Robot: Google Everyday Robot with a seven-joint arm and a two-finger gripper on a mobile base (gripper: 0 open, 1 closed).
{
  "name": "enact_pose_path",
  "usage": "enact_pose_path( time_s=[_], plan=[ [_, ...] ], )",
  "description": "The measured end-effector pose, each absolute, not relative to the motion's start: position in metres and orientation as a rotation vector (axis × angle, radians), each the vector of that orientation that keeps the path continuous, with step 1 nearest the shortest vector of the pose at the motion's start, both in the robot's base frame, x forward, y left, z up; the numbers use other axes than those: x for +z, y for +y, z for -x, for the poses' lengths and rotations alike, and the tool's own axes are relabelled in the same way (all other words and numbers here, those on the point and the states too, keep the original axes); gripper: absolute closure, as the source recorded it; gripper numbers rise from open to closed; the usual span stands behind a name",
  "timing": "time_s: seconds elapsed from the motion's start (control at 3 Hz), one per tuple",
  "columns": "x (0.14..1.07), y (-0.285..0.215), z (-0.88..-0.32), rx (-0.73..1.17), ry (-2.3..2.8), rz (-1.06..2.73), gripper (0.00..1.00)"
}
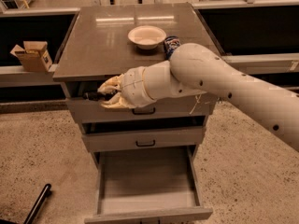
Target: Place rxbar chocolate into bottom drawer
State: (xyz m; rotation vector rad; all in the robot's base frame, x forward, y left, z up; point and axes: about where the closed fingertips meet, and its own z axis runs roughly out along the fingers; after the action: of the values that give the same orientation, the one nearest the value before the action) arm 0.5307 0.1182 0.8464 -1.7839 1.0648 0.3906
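Jutting out leftward from the gripper [106,93], the rxbar chocolate [92,96] shows as a small flat dark oblong, roughly level. It hangs in the air before the left end of the top drawer [163,107], just under the lip of the cabinet top [107,41]. The cream fingers are closed down on the bar's near end, pinching it across its thin faces, probably so the wrapper cannot slide while it is carried. Its lettering is too small to read. Well below, the bottom drawer [145,183] stands pulled out towards the camera, a wide shallow grey tray with a smooth bare floor and low walls, ready to receive the bar. The middle drawer [145,139], pushed in, lies between. Behind the gripper runs the thick, smooth white arm [224,83], dotted with dark fasteners. On the glossy grey-brown top sit a pale round bowl [146,35] and, just beside it, a blue-and-white can [171,45], partly hidden. A cardboard box [32,56] rests on the ledge at left, over a speckled floor [42,148].
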Motion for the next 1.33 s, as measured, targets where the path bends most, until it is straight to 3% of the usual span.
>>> enact_pose_path(
  time_s=[0.33, 1.0, 1.33],
  plan=[
    [0.797, 0.114, -0.526, 0.425, 1.218, 1.900, 1.00],
    [0.791, 0.113, -0.529, 0.456, 1.252, 1.871, 1.00],
    [0.737, 0.099, -0.521, 0.573, 1.350, 1.762, 1.00]
  ],
)
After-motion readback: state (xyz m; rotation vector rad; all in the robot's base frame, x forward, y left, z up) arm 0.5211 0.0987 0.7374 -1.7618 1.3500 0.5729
